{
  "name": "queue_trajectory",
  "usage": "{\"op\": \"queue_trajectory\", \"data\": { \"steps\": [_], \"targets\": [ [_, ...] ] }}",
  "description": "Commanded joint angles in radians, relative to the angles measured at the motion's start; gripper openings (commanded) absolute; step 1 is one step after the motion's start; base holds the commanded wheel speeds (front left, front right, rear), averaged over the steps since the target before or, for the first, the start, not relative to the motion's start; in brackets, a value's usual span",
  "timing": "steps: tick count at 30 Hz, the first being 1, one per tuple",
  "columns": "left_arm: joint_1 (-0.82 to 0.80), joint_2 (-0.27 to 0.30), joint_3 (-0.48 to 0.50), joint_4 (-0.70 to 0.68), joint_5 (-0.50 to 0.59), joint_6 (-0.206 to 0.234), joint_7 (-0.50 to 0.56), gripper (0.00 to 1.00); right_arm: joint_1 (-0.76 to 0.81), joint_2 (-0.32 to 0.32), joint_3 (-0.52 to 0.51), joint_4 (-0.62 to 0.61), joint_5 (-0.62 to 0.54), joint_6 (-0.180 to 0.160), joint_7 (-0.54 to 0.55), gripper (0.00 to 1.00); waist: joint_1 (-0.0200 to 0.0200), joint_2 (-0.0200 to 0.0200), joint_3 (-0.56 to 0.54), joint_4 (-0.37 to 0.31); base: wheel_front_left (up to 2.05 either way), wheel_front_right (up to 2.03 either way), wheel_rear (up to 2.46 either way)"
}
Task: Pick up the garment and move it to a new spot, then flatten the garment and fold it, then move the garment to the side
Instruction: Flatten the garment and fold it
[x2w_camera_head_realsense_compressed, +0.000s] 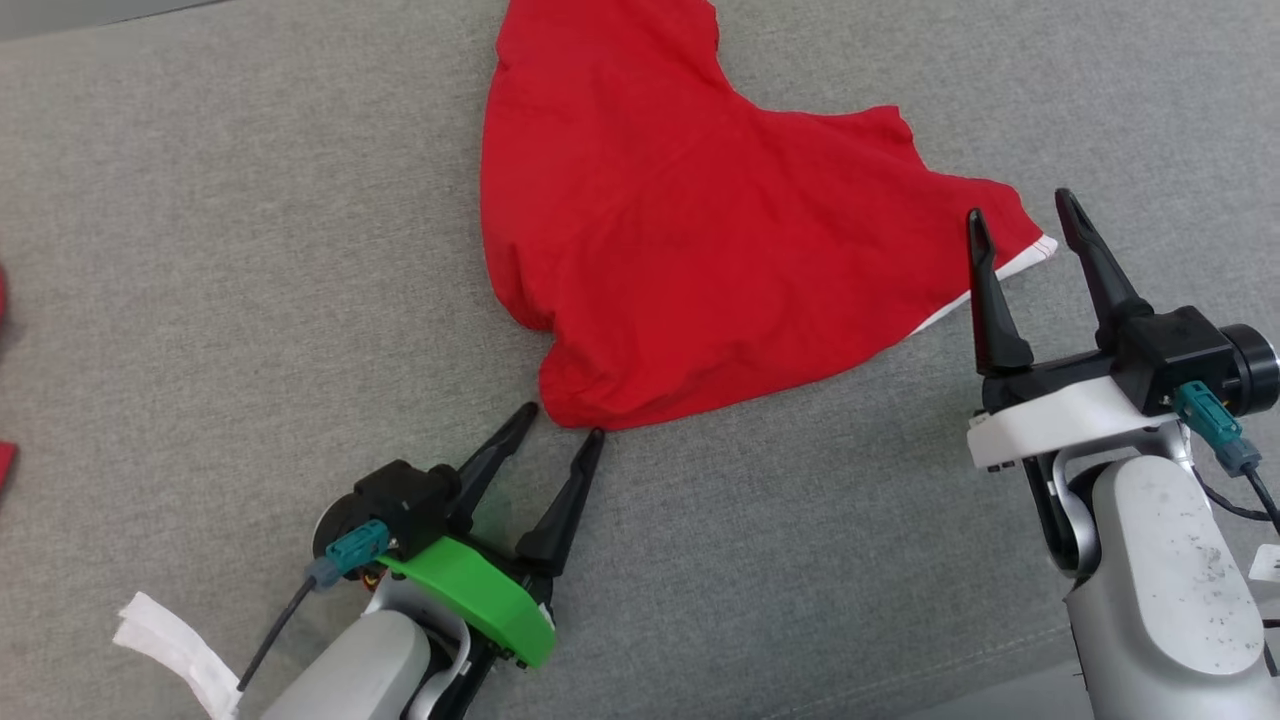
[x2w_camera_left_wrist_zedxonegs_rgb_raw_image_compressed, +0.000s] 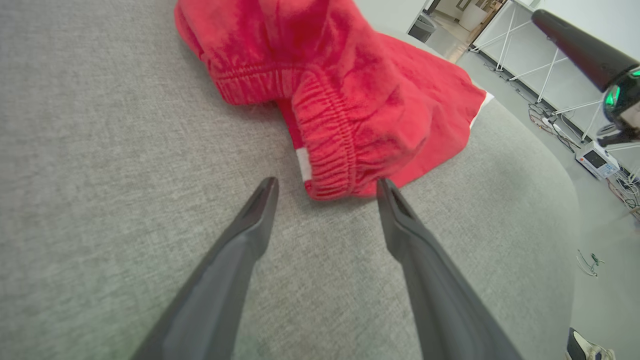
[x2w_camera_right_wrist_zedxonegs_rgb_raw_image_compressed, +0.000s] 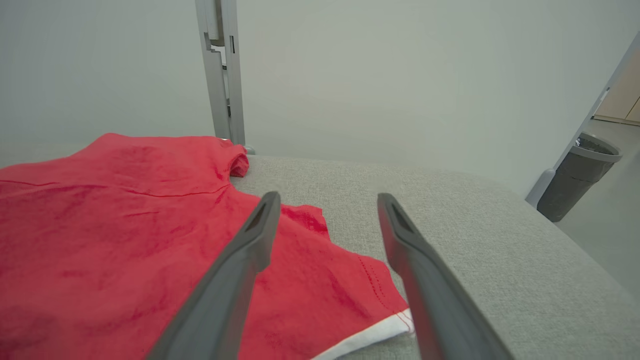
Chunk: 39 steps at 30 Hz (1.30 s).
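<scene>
Left gripper (x2w_camera_head_realsense_compressed: 564, 420) wide open, empty, tips just beside waistband of red garment (x2w_camera_head_realsense_compressed: 680, 250). Right gripper (x2w_camera_head_realsense_compressed: 1019, 205) wide open, empty, over white-edged corner.

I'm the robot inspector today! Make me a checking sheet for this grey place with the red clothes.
Surface: grey fabric top.
Job's things: red garment, rumpled, not folded; elastic waistband nearest the robot.
Clutter: white strip by the left arm; red bits at left edge.
Grippers: left gripper open, tips at the waistband; right gripper open over the white-trimmed corner.
Cables: dark cable at each wrist.
Surroundings: grey bin, metal post, pale wall.
</scene>
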Motion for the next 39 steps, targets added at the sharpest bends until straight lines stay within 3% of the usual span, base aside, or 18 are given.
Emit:
{"op": "queue_trajectory", "data": {
  "steps": [1,10,11,12,19,30,39],
  "targets": [
    [-0.022,0.020,-0.003,0.003,-0.011,-0.003,0.000,1.00,-0.009,-0.002,0.007,-0.008,0.008,-0.001,0.000,1.00,0.0000,-0.0001,0.033,-0.035,0.00,0.00,0.00],
    [-0.057,0.033,-0.013,-0.046,-0.025,-0.003,0.000,1.00,0.005,-0.002,0.034,-0.009,0.016,-0.001,0.000,1.00,0.0000,-0.0001,0.046,-0.063,0.00,0.00,0.00],
    [-0.060,0.035,-0.010,-0.057,-0.015,-0.003,0.000,0.13,0.007,-0.001,0.042,-0.008,0.003,-0.001,0.000,1.00,0.0000,-0.0001,0.045,-0.064,0.00,0.00,0.00],
    [-0.061,0.037,-0.008,-0.065,-0.010,-0.003,0.000,0.00,0.008,-0.002,0.043,-0.006,0.002,-0.001,0.000,1.00,0.0000,-0.0001,0.044,-0.064,0.00,0.00,0.00],
    [-0.012,0.023,0.033,-0.150,0.015,-0.003,0.000,0.00,0.030,-0.002,0.022,0.028,0.012,-0.001,0.000,1.00,0.0000,-0.0001,-0.017,-0.026,0.00,0.00,0.00],
    [0.137,-0.008,0.036,-0.131,0.034,-0.003,0.000,0.00,0.121,-0.002,-0.051,0.096,0.000,-0.001,0.000,1.00,0.0000,-0.0001,-0.208,0.157,0.00,0.00,0.00],
    [0.107,0.056,0.047,-0.104,0.026,-0.003,0.000,0.00,0.106,-0.003,-0.024,0.082,0.015,-0.002,0.000,1.00,0.0000,-0.0001,-0.164,0.146,0.00,0.00,0.00]
  ]
}}
